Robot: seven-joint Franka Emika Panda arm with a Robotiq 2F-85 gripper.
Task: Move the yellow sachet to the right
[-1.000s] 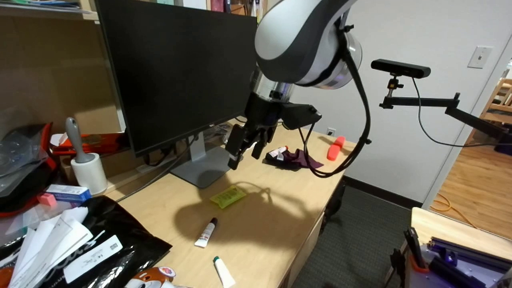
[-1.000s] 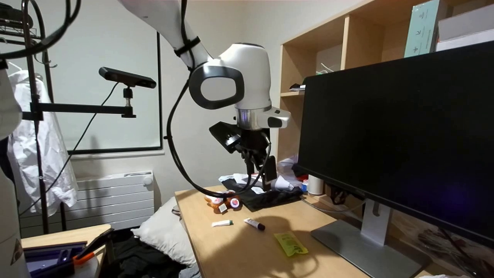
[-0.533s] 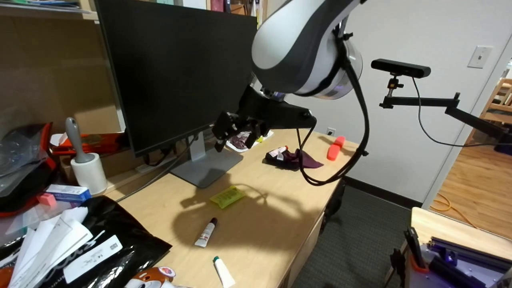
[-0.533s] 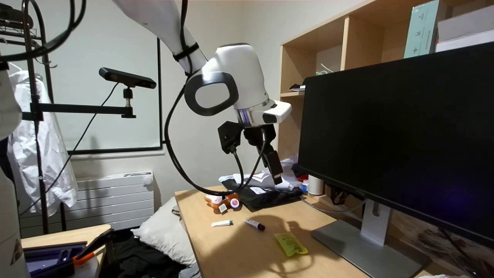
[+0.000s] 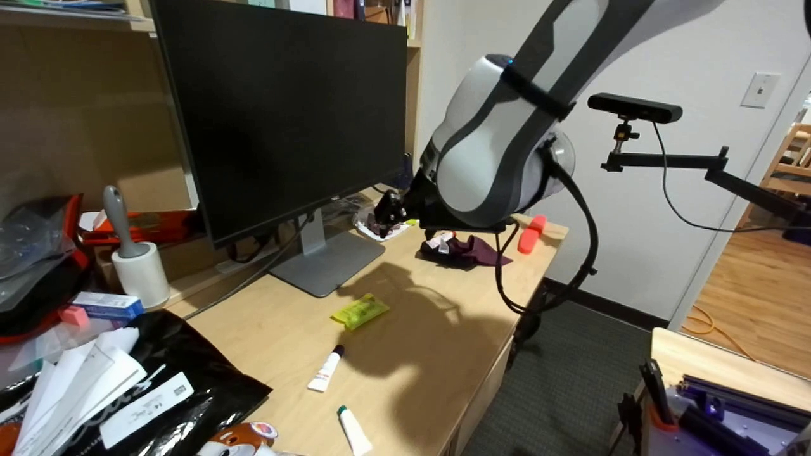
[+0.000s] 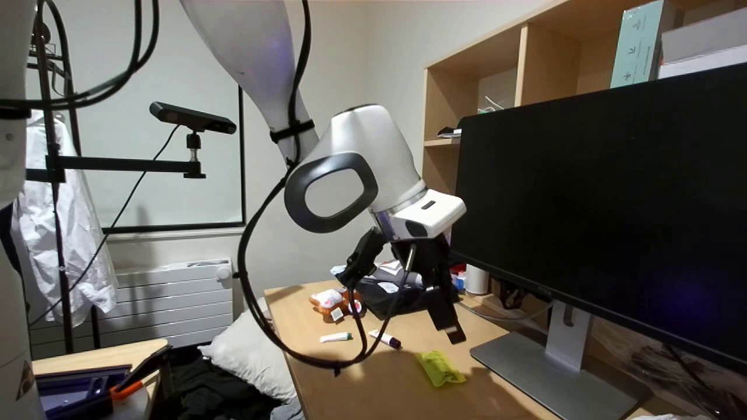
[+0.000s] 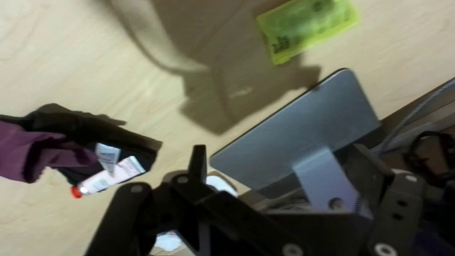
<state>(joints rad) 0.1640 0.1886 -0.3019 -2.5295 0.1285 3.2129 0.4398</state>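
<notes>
In an exterior view, the gripper (image 6: 451, 328) is found lower than half a second before. The yellow sachet (image 6: 440, 368) is unmoved on the desk (image 6: 350, 385), seen below the gripper and apart from it; the shadow that dimmed it is shifted off. Beside the gripper a large black monitor (image 6: 607, 204) is set. To the gripper's other side a green-capped tube (image 6: 334, 337) and a dark-capped tube (image 6: 393, 342) are laid on the desk; an orange-and-white toy (image 6: 331, 302) and a slatted radiator (image 6: 169, 303) are noted farther off.

In an exterior view, the arm (image 5: 488, 158) is likewise lowered, with more of its length brought into frame. Off to the gripper's side, a red object (image 5: 531, 235) is seen at the desk's far end; well apart from the gripper, a lint roller (image 5: 140, 272) is stood by a glossy black bag (image 5: 209, 361).

In the wrist view, the fingers (image 7: 197, 160) are spread wide, the smooth grey monitor base (image 7: 302, 124) being framed between and beyond them. Farther out, the yellow sachet is shown as oblong, glossy film with dark print near one end. Pale wood grain is shown on the desk. To one side of the gripper, a folded maroon cloth (image 7: 16, 153) and a red-capped tube (image 7: 113, 176) are laid.
</notes>
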